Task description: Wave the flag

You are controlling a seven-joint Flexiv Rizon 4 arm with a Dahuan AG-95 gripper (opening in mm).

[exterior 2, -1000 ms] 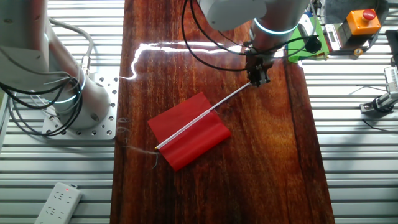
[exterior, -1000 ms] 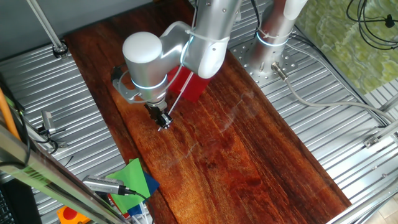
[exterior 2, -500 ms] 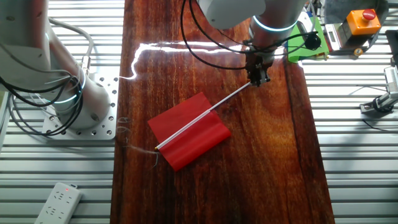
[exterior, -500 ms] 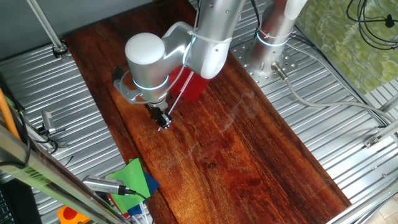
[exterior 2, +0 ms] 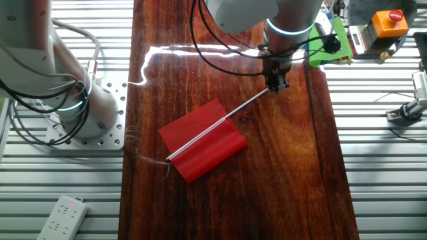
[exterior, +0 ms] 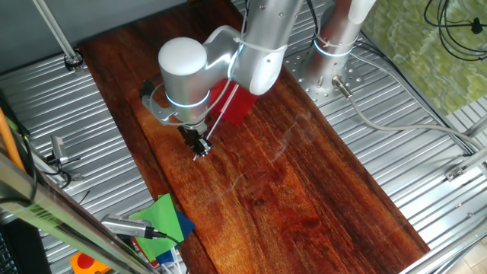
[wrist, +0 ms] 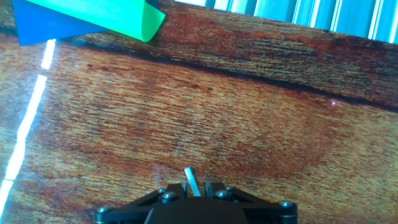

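Observation:
The flag is a flat red rectangle (exterior 2: pixel 202 141) on a long thin white stick (exterior 2: pixel 247 105), lying on the dark wooden board (exterior 2: pixel 200 207). In one fixed view the red cloth (exterior: pixel 234 103) is partly hidden behind the arm and the stick (exterior: pixel 216 122) runs down to the fingers. My gripper (exterior 2: pixel 276 84) is shut on the stick's free end, low over the board, also seen in one fixed view (exterior: pixel 199 147). In the hand view the white stick tip (wrist: pixel 191 181) pokes out between the closed jaws of the gripper (wrist: pixel 193 188).
Green and blue paper pieces (exterior: pixel 163 219) lie near the board's end, also in the hand view (wrist: pixel 93 14). A second arm's base (exterior 2: pixel 80 107) stands beside the board. Ribbed metal table (exterior: pixel 396 114) surrounds the board. An orange button box (exterior 2: pixel 389 23) and a power strip (exterior 2: pixel 61 215) lie off the board.
The arm's upper joint has shifted slightly; the gripper and flag stay in nearly the same place on the board.

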